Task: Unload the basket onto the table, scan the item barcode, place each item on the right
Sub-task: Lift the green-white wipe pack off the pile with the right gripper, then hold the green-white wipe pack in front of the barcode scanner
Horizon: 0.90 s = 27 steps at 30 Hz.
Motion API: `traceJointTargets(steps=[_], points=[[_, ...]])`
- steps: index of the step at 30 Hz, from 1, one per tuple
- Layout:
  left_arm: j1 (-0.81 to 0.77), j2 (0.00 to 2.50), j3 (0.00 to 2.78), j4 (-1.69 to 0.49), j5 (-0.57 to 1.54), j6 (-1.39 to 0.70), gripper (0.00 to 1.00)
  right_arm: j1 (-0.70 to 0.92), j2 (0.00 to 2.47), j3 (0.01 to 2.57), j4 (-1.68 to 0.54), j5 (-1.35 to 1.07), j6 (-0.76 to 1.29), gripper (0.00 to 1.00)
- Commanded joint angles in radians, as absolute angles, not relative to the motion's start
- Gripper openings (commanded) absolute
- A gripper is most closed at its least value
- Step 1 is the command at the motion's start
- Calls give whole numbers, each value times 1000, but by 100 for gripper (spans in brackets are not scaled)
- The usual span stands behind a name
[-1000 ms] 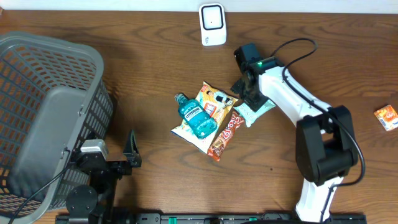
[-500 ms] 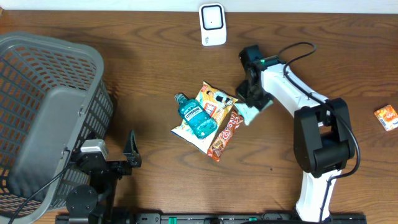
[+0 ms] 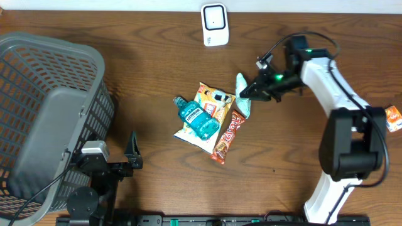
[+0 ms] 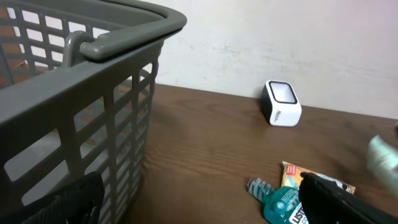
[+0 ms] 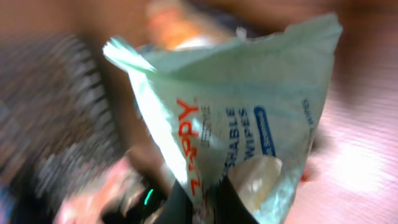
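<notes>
1. Nearest the robot's base, the left gripper point(image 3: 133, 154) is parked beside the gray basket point(image 3: 100, 113) with its jaws wide apart and nothing in them.
2. Farther out, mid-bench point(image 3: 144, 69), lies a small heap: a blue bottle point(image 3: 200, 118) on a snack bag point(image 3: 213, 100), with a candy bar point(image 3: 227, 135) just beside them.
3. At the heap's right edge, the right gripper point(image 3: 248, 94) is closed on a pale green pack of wipes point(image 5: 236, 124). It pinches the pack by one edge, so the pack stands on end. I cannot tell whether its low corner touches the candy bar.
4. The pack looks light and soft. Its film wrinkles and tapers toward the pinch, so it will likely sag and swing when carried.
5. The film looks smooth and may slip. A hold on the flat sealed seam or a corner seems safer than one on the padded middle. A corner pinch also leaves the broad faces clear of the gripper.
6. No barcode shows; only the printed front faces the wrist camera. The pack will probably need turning so that a flat face meets the reader.
7. Farthest off, at the bench's back edge, stands the white scanner point(image 3: 214, 24), well apart from the pack.
8. A small orange box point(image 3: 393, 117) sits at the far right.
</notes>
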<state>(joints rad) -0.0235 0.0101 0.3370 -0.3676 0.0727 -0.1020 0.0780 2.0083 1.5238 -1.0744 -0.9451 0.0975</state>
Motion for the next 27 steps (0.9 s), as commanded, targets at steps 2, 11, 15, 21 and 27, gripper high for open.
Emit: traceJointTargets(steps=[2, 11, 15, 21, 27], points=[[-24, 3, 345, -366, 68, -107, 100, 56, 1971, 1536, -1217, -1441, -346, 1], [-24, 3, 345, -366, 68, -107, 100, 67, 1970, 1535, -1557, -1562, -296, 1], [-24, 3, 345, -366, 68, -107, 100, 66, 1970, 1535, -1671, -1562, -332, 1], [-24, 3, 345, -366, 68, -107, 100, 64, 1967, 1535, -1702, -1562, -344, 1], [-24, 3, 345, -366, 68, -107, 100, 63, 1967, 1535, -1702, -1546, -326, 1]])
